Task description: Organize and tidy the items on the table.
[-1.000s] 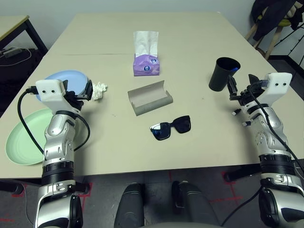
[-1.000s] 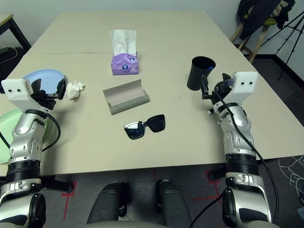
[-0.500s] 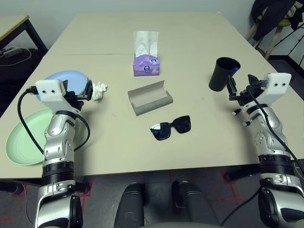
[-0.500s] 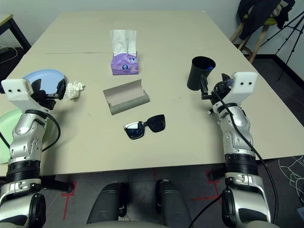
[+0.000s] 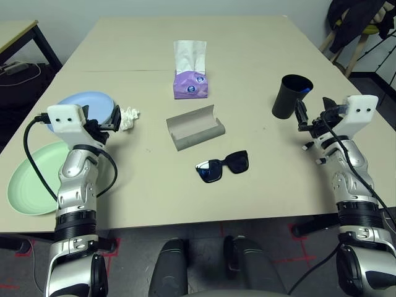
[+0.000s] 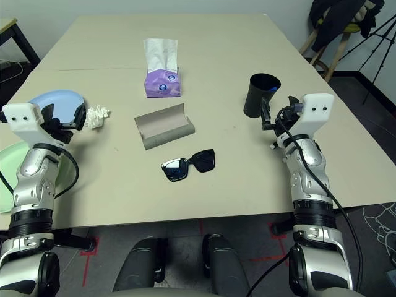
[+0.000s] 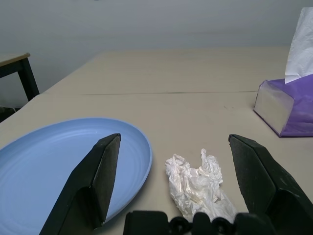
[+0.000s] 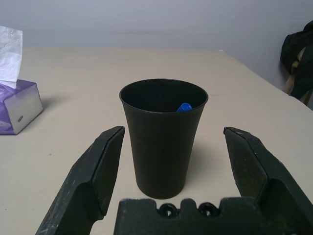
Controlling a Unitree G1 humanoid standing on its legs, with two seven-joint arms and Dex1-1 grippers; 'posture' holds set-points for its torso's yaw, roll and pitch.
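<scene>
Opening stage of tidying the smooth beige table (image 5: pixel 247 55): nothing is held. The left gripper (image 7: pixel 178 188), jaws spread wide and empty, hovers at the left over the crumpled white tissue wad (image 7: pixel 198 183), beside the pale-blue round plate (image 5: pixel 77 102); the pale-green round plate (image 5: pixel 28 179) lies nearer. The right gripper (image 8: pixel 171 176), likewise spread and empty, faces the black plastic cup (image 8: pixel 163 137) at the right. At centre, the black sunglasses (image 5: pixel 223 166) lie just near of the open grey oblong glasses case (image 5: pixel 195 127). Probable next move: lower the left gripper and close on the wad.
</scene>
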